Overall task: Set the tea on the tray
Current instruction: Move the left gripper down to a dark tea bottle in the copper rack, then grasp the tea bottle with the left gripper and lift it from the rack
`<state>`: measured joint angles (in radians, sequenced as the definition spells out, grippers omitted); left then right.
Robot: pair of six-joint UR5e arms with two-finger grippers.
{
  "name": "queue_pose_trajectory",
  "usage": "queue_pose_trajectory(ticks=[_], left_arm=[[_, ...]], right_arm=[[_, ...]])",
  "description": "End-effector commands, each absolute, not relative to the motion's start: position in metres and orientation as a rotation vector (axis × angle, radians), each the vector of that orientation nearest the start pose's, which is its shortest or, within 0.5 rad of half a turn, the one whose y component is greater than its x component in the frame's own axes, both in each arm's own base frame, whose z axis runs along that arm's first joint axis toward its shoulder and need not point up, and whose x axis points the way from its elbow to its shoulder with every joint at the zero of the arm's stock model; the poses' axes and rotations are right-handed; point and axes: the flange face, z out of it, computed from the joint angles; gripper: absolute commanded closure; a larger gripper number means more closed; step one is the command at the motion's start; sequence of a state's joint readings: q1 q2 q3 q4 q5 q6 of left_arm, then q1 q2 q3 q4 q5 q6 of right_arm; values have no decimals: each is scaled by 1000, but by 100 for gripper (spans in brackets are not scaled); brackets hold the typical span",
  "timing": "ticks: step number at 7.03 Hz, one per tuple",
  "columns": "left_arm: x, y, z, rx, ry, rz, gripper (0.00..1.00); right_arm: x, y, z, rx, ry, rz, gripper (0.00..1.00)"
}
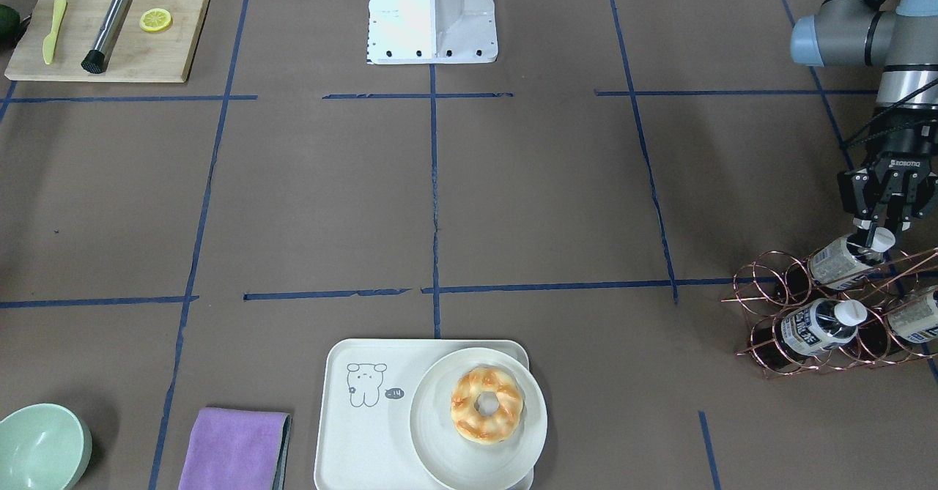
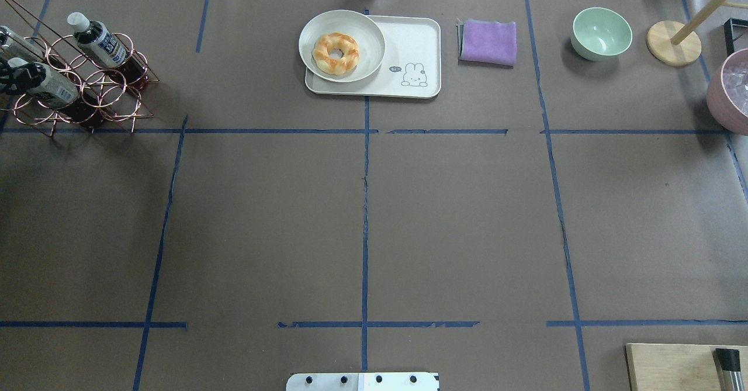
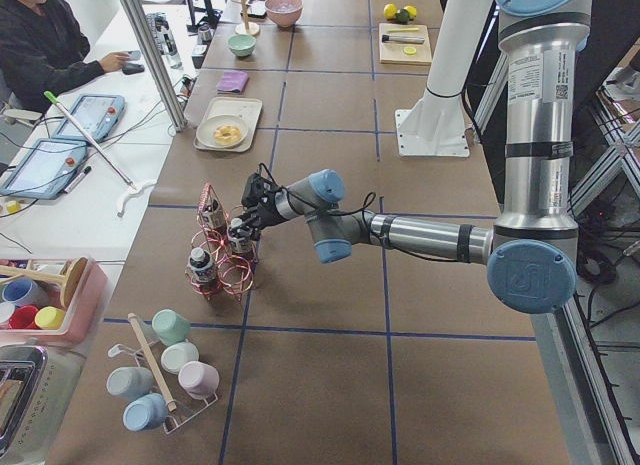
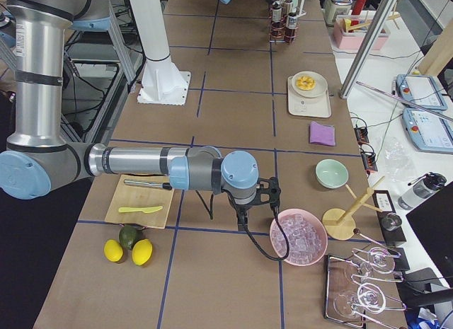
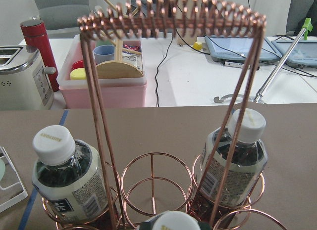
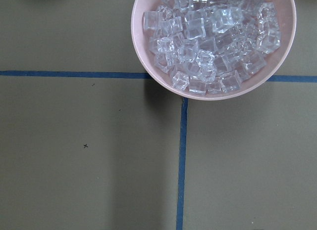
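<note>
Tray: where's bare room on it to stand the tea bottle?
The half of the tray with the bear drawing is bare, bordered by the plate and the short rim nearest the purple cloth. The other half is crowded: the plate, holding a doughnut, covers it and overhangs the rim.

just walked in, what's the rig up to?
The left arm's tool is at the white cap of a tea bottle standing in the copper rack. It has gripped the cap. The tray holds only a plate with a doughnut, no tea yet. The right arm's tool hangs beside a pink bowl of ice.
</note>
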<state>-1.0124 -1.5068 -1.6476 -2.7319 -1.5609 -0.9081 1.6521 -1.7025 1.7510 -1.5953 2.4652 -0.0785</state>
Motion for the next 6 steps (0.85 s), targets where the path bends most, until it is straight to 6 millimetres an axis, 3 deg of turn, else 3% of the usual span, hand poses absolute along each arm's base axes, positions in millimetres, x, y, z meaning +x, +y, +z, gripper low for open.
queue_pose_trajectory(ticks=[1,6], left_arm=[[146,-493,522,892,788,-316,100],[119,-498,508,926,778,-284,100]], right_arm=[[91,-430,626,92,-893,-8,0],[91,-430,626,92,-893,-8,0]])
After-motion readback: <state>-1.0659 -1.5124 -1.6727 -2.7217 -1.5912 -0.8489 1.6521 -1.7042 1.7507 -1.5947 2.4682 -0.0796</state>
